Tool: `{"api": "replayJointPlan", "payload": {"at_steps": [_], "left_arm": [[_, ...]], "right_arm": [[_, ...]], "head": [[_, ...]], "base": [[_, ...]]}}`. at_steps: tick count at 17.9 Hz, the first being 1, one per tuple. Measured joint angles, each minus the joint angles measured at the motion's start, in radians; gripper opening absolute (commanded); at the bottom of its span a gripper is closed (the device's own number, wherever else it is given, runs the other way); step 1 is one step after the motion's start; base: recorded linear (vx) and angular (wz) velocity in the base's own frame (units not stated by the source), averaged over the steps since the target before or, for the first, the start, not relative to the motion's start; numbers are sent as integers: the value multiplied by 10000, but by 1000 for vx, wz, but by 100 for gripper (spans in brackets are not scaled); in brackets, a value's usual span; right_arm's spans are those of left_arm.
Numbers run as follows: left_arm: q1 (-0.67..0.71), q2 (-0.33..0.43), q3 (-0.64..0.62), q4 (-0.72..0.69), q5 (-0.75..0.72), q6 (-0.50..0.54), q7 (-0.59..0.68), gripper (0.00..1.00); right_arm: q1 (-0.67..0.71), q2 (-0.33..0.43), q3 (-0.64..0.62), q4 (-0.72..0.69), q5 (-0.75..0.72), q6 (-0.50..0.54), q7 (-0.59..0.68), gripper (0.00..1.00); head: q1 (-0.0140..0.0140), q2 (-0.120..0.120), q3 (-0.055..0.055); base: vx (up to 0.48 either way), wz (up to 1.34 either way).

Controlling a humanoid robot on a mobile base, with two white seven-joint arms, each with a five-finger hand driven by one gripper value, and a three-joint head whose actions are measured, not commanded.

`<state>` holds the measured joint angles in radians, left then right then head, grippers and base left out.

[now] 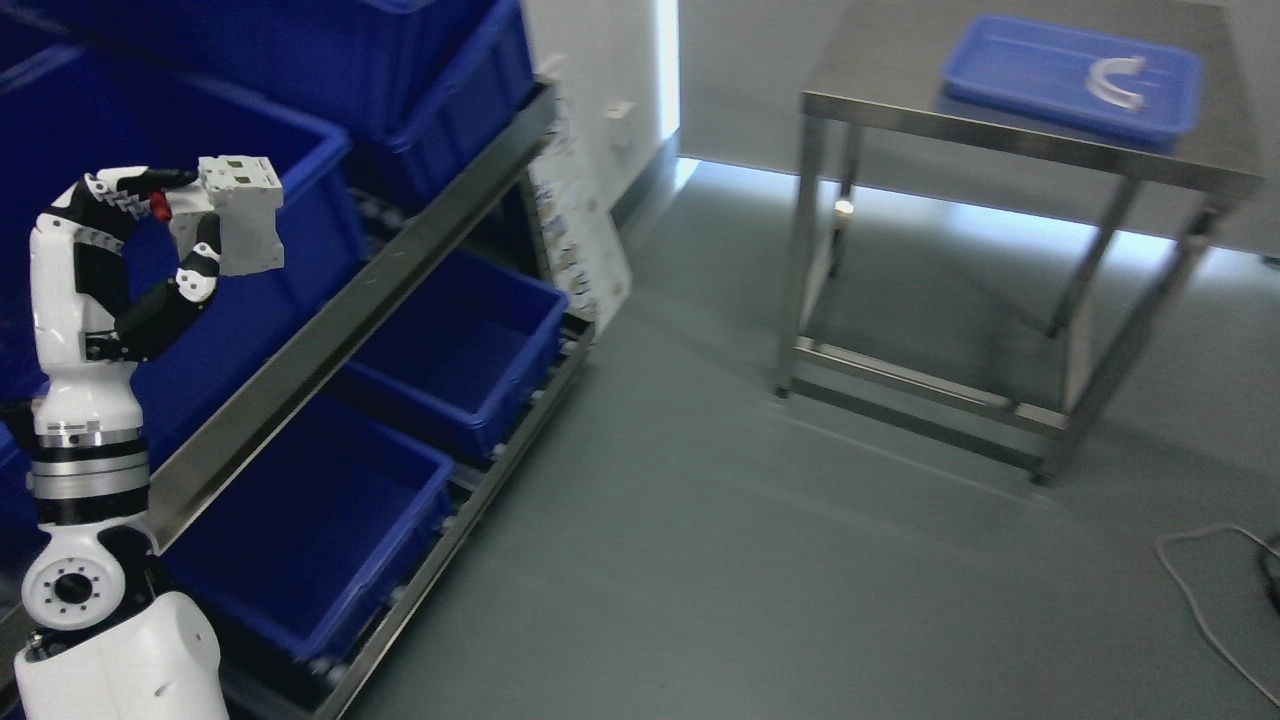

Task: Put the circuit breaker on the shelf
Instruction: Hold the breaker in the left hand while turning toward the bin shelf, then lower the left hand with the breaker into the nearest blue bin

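A: Head view first. What is the arm doing?

B: The left arm rises from the bottom left corner, and the left hand (150,250) is raised in front of the shelf (400,260). Its black and white fingers (195,272) are clamped round a pale grey circuit breaker (243,215), thumb below and the other fingers over the top.

A: So where exactly is the breaker?

B: Held in the air, level with a large blue bin (290,170) on the upper tier of the shelf. It overlaps that bin in the picture, but I cannot tell whether it is over the bin's opening or short of it.

A: What else is on the shelf?

B: 2 more blue bins sit on the lower tier, a middle one (470,350) and a nearer one (310,520), side by side along the slanted metal rail.

A: And off to the right?

B: A steel table (1000,130) stands well apart from the shelf on the grey floor. A blue tray (1010,60) lies on it, with a curved white piece (1115,82) inside. A grey cable (1200,590) trails at the lower right edge.
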<state>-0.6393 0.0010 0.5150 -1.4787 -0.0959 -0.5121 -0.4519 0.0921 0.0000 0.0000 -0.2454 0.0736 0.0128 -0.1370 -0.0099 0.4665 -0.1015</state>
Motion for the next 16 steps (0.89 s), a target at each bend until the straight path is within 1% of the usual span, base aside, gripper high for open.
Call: {"api": "replayJointPlan", "payload": {"at_steps": [6, 9, 11, 13, 16], "left_arm": [[-768, -4, -397, -376, -13, 2, 0, 16], [-1226, -3, -604, -452, -303, 298, -33, 16], [-1374, 161, -809, -399, -679, 620, -671, 17], [-1504, 478, -1091, -223, -1024, 1086, -1372, 17], [-2011, 967, -1540, 466, -1841, 1552, -1832, 17]], "right_arm": [[-3, 0, 0, -1, 0, 0, 0, 100], [-4, 0, 0, -1, 0, 0, 0, 100], [-3, 0, 0, -1, 0, 0, 0, 100], [-3, 0, 0, -1, 0, 0, -1, 100], [-3, 0, 0, 0, 0, 0, -1, 100]], "head": [[0, 0, 0], [0, 0, 0], [0, 0, 0], [0, 0, 0], [0, 0, 0]], "base": [[-26, 1216], [81, 863], [133, 640], [115, 517], [101, 335]]}}
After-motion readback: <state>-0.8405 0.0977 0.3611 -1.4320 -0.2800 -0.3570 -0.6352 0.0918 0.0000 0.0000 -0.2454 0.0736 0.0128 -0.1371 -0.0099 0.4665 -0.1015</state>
